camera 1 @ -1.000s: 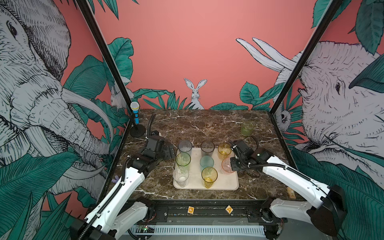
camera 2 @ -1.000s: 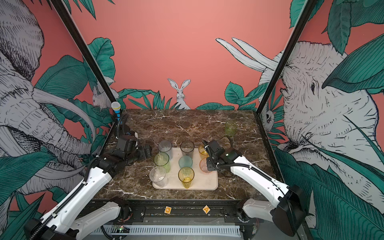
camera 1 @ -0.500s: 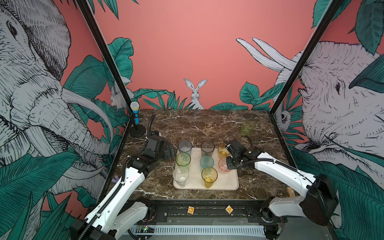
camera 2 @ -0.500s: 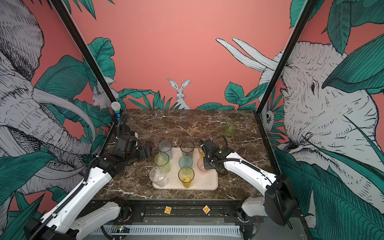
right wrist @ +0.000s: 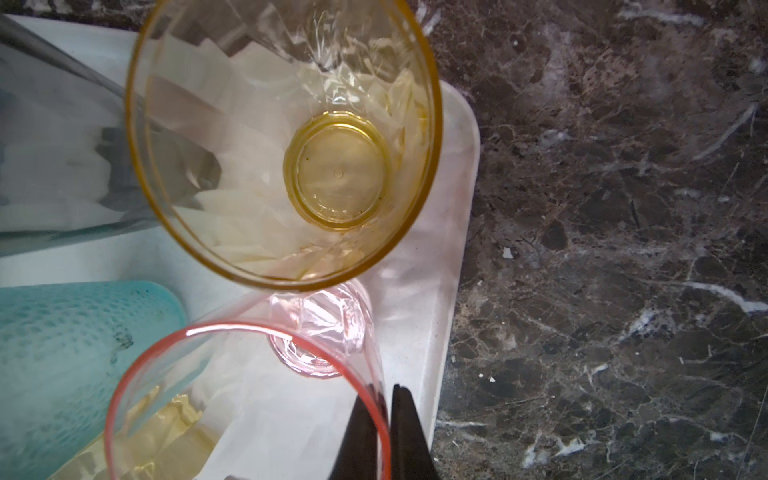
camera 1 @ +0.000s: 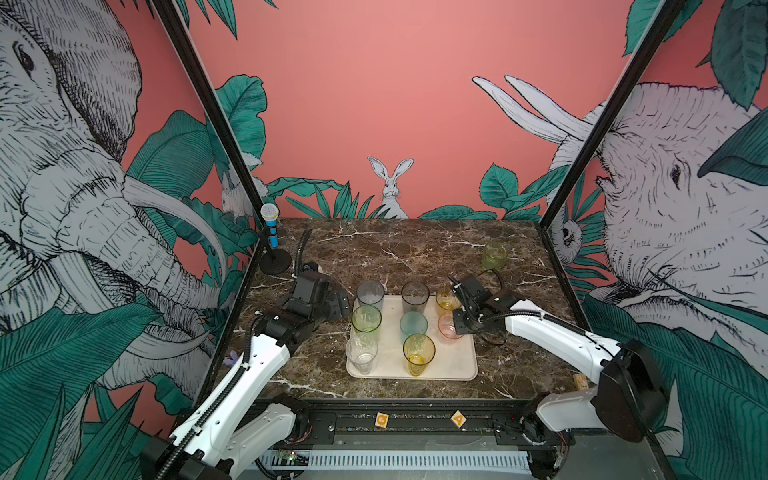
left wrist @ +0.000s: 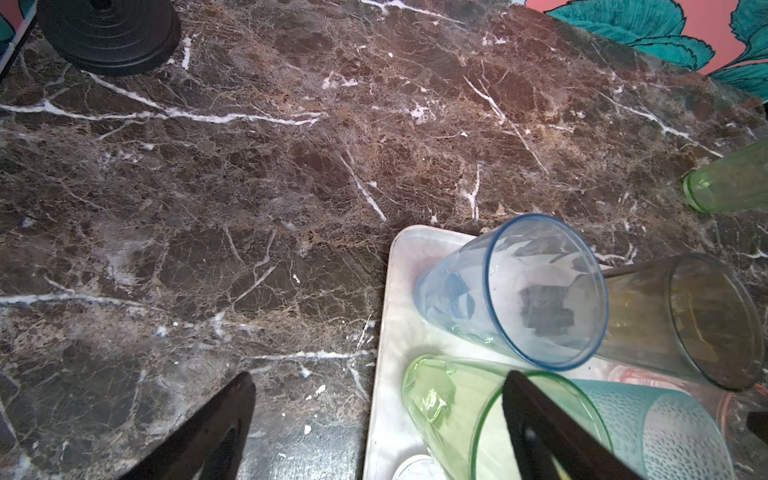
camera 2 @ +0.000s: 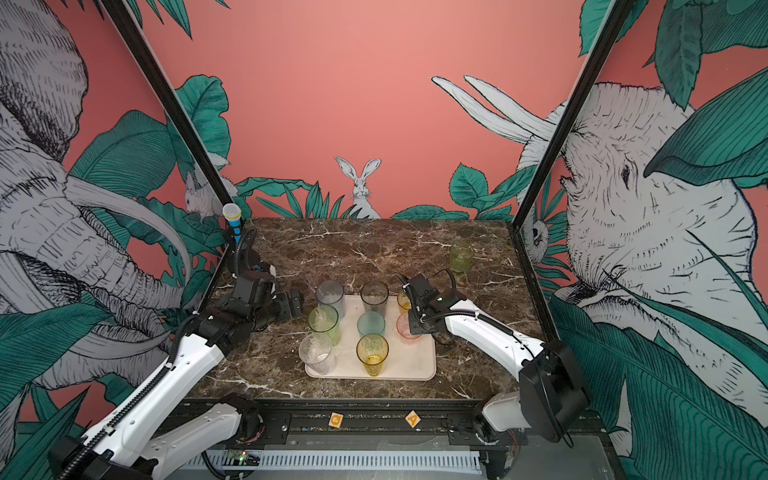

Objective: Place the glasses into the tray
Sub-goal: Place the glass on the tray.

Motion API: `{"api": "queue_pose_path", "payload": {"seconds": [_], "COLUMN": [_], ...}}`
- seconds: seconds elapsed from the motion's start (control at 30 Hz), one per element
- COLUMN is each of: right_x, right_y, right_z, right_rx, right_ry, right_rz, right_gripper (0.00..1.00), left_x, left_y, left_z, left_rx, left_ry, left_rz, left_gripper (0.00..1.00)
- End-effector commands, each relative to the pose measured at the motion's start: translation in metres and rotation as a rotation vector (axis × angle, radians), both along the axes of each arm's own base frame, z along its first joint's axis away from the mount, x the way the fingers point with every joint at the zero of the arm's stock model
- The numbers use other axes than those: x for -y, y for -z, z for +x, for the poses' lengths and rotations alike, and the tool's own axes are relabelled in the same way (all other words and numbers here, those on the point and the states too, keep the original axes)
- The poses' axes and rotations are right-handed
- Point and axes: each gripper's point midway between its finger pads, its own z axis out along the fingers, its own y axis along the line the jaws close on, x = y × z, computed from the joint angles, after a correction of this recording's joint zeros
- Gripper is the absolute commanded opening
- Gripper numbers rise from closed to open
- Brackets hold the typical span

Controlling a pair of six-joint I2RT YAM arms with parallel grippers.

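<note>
The cream tray (camera 1: 453,365) (camera 2: 411,361) holds several glasses. My right gripper (right wrist: 388,419) (camera 1: 457,328) is shut on the wall of the pink glass (right wrist: 316,349) (camera 1: 449,330), one finger inside the rim and one outside. That glass stands by the tray's right rim (right wrist: 453,257), just in front of the amber glass (right wrist: 291,145) (camera 1: 445,300). A short green glass (camera 1: 494,256) (camera 2: 461,257) (left wrist: 731,183) stands alone on the marble at the back right. My left gripper (left wrist: 378,376) (camera 1: 338,305) is open and holds nothing, hovering at the tray's back left corner beside the grey glass (camera 1: 370,295).
A blue toy microphone (camera 1: 270,232) stands on a black round base (left wrist: 108,33) at the back left corner. Two lettered blocks (camera 1: 381,419) sit on the front rail. A small cork-coloured piece (camera 1: 580,380) lies at the table's front right.
My right arm has come down a little, lowering the pink glass onto the tray. The left arm has not moved.
</note>
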Motion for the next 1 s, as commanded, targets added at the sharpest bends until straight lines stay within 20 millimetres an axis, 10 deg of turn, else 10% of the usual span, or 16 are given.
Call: {"api": "queue_pose_path", "payload": {"seconds": [0.0, 0.97], "right_x": [-0.0018, 0.0002], "right_y": [0.0001, 0.0066], "right_z": [0.0066, 0.0099], "right_rx": [0.012, -0.016], "right_ry": [-0.004, 0.001], "right_rz": [0.005, -0.011], "right_gripper": [0.0, 0.13], "left_x": [-0.008, -0.0105], "left_y": [0.0058, 0.004], "left_z": [-0.0054, -0.0081], "left_rx": [-0.016, -0.012], "left_ry": [-0.021, -0.023], "left_rz": [0.021, 0.03], "left_gripper": [0.94, 0.94]}}
